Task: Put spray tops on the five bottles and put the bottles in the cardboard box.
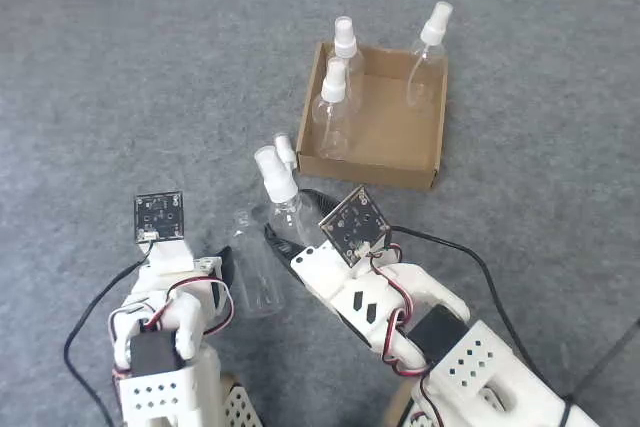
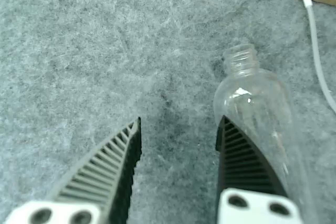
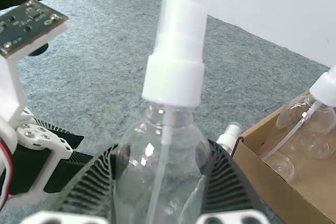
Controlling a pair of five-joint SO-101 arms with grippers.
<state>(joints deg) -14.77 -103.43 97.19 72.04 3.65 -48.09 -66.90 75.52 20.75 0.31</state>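
Squarely, right gripper (image 3: 160,153) clamps a capped bottle (image 3: 169,90).

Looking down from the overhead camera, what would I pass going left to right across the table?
Left arm → topless bottle lying flat → cardboard box holding capped bottles.
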